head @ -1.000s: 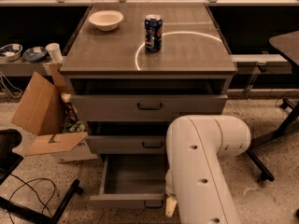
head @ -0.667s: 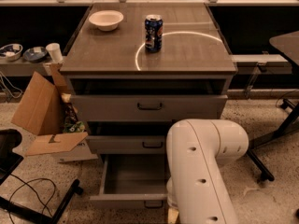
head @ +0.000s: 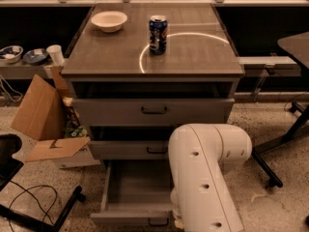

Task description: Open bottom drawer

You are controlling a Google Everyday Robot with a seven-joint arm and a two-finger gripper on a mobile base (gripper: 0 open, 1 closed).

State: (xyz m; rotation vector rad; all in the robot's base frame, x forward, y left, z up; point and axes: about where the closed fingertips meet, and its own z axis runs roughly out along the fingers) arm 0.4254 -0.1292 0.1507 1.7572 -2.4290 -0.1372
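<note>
**Op:** Status on the bottom drawer [head: 137, 190]?

**Eng:** Big stuff first. The table [head: 193, 57] is the three-drawer unit in the centre of your view. The white arm [head: 205, 178] reaches down over its lower right, so that corner is blocked for you. The bottom drawer sits well out, with its plain grey tray exposed. I'd call the task mostly done, maybe finished.

**Op:** The other two?

**Eng:** The top drawer [head: 153, 111] and middle drawer [head: 125, 150] both sit further back than the bottom one. Neither is your target.

**Op:** Obstructions?

**Eng:** A cardboard box [head: 41, 110] is on the floor left of the table. Its flap is near the open drawer's side but apart from it. The blue can [head: 158, 35] and white bowl [head: 109, 21] are up top, well away from the work.

**Op:** And the tool [head: 178, 223]?

**Eng:** It's at the bottom edge of your view, just beside the dark bar handle [head: 158, 222] on the drawer front. My read is it's that low because the handle is the pull point. The arm hides most of it, so you can't tell whether it's open, closed or holding the handle.
</note>
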